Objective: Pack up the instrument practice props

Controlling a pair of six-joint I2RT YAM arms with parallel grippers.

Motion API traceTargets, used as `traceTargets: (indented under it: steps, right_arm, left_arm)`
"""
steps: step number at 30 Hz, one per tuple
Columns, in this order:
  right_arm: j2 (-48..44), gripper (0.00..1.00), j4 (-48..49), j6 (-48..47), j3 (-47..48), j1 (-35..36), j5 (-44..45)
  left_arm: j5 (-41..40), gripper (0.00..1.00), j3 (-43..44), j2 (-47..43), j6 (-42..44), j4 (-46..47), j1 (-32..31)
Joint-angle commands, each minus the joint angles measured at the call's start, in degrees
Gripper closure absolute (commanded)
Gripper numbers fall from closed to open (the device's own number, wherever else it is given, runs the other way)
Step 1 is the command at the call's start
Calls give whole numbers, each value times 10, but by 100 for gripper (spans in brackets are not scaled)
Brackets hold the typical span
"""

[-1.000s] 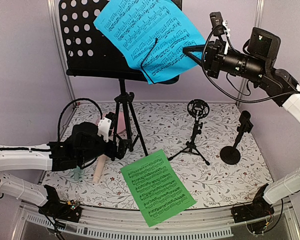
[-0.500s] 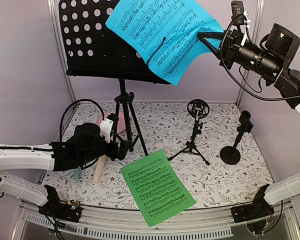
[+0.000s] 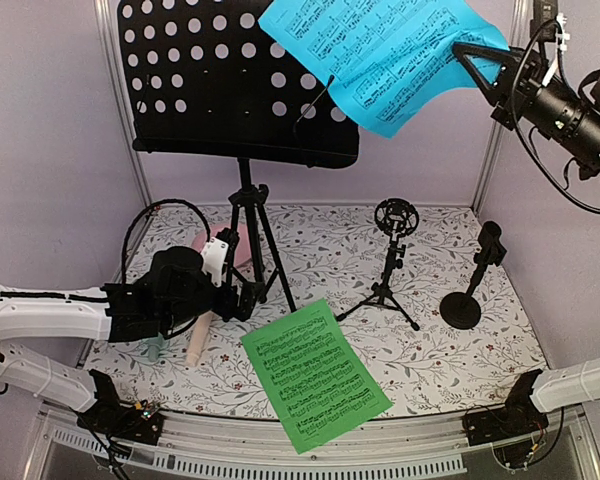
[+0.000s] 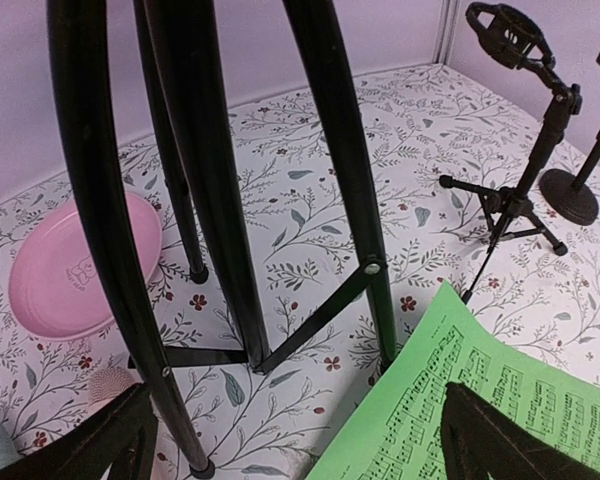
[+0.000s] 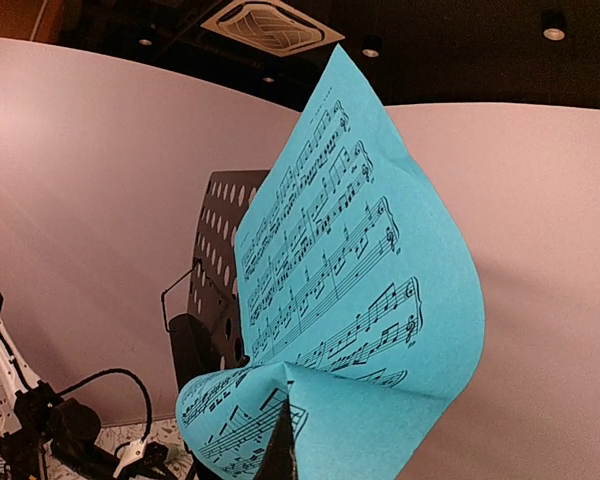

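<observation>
From above, the right gripper (image 3: 465,52), jaws pressed together, pinches the curled blue paper music sheet (image 3: 380,50) in the air by the black perforated music desk's (image 3: 210,90) upper right corner; the left gripper (image 3: 244,296) sits low beside the desk's tripod legs (image 3: 252,235); left wrist: its spread fingers (image 4: 500,440) flank those legs, with the green paper music sheet (image 4: 450,390) lying flat just beneath; right wrist: the blue sheet rises upright from the closed fingertips.

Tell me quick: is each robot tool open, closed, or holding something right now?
Left tool: open, holding nothing.
Right tool: closed on the blue paper music sheet.
</observation>
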Motion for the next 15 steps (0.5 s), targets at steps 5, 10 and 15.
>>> traceTargets:
  steps: [5,10,15]
  right_arm:
    - [-47,100,-18,11,-33,-3,48]
    - [-98,100,-27,113,-98,-3,54]
    - [-159,100,-45,179,-156,-3,51]
  left_arm:
    - [-3,1,14,7,7,5,7]
    - [-4,1,15,8,8,5,7]
    - [-3,1,17,10,6,1,7]
